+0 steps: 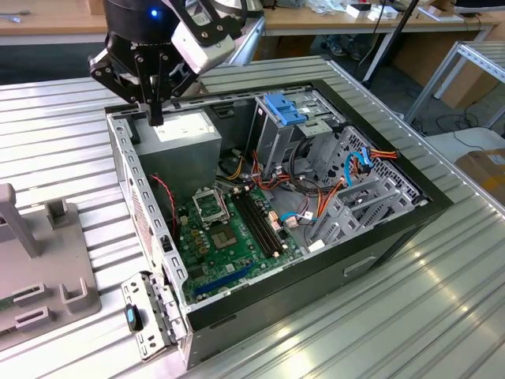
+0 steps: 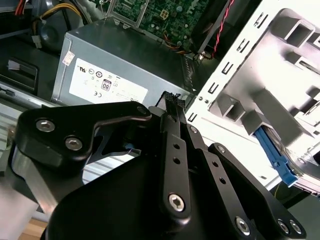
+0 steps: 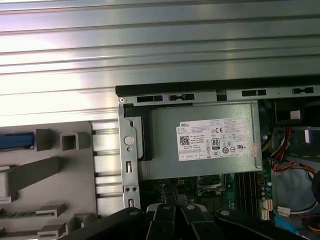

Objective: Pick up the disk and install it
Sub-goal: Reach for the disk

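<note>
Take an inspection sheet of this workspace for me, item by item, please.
Surface: ribbed metal table, bearing an open computer case.
Job's things: blue-edged part in the grey fixture beside the case, likely the disk.
Clutter: small boxes and plastic bags on the benches behind.
Grippers: gripper shut, empty, above the power supply.
Cables: red and orange wires inside the case.
Surroundings: wooden benches beyond the table.

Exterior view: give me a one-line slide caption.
Robot hand poised over the grey power supply in a corner of the open computer case, on a ribbed metal table.
</note>
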You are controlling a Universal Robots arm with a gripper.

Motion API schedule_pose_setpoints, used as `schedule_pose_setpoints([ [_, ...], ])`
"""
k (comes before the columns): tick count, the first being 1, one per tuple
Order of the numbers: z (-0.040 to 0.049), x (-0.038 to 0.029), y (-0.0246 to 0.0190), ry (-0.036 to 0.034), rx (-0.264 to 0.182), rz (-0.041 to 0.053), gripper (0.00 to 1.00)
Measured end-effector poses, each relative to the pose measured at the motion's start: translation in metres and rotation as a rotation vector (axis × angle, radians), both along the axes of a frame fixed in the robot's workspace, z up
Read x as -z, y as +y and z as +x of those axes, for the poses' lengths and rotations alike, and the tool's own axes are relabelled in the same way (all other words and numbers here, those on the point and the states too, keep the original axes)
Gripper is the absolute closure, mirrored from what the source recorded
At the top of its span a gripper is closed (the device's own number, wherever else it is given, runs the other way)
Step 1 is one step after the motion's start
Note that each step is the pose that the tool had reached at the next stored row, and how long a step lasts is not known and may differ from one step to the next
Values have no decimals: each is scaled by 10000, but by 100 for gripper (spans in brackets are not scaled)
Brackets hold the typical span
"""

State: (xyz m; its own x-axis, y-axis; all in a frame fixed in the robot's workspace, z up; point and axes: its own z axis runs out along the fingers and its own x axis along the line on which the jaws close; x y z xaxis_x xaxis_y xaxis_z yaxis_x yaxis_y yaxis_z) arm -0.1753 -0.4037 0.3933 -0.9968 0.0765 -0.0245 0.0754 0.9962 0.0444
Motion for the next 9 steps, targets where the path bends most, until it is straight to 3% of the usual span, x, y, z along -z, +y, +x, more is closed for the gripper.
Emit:
schedule_pose_setpoints([
  [9,-38,0,0,0,0,0,89],
])
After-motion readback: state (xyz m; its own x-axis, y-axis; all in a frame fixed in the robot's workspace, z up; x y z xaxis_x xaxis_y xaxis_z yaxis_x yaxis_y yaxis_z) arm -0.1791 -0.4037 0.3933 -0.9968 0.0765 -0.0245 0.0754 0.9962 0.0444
